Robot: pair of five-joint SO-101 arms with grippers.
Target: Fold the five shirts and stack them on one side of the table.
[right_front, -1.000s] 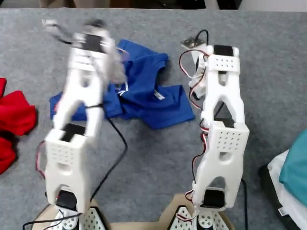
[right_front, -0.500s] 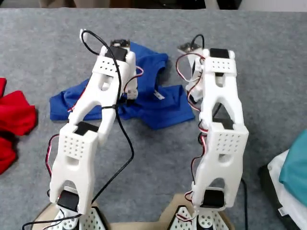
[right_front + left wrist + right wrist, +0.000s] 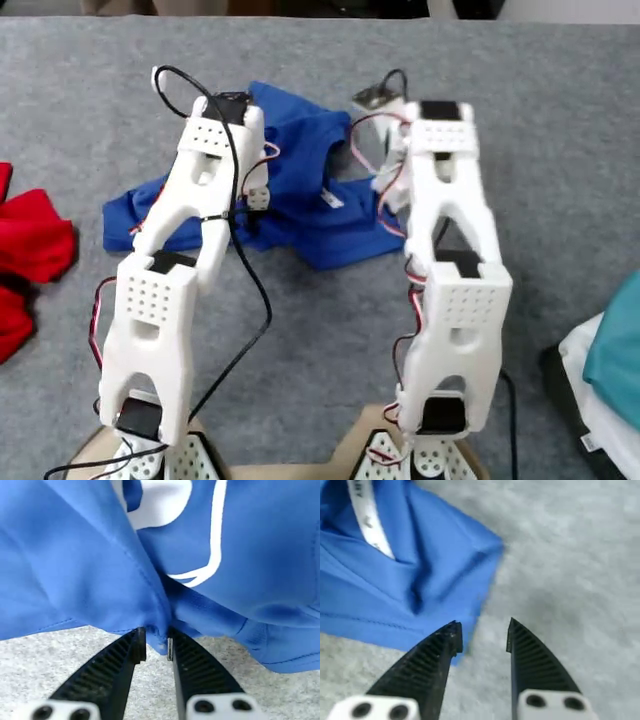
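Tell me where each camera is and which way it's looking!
High view: fixed above the table, looking down at the left arm, right arm and blue shirt.
Left wrist view: on the left arm's wrist, looking past the left gripper, part open around a fold of the blue shirt.
Right wrist view: on the right arm's wrist, looking past the open right gripper at the blue shirt's edge.
Shared: all three show the blue shirt.

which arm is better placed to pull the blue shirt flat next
Left. The left pincer is part open around a fold of the shirt; the right pincer hangs open at the shirt's edge, gripping nothing.
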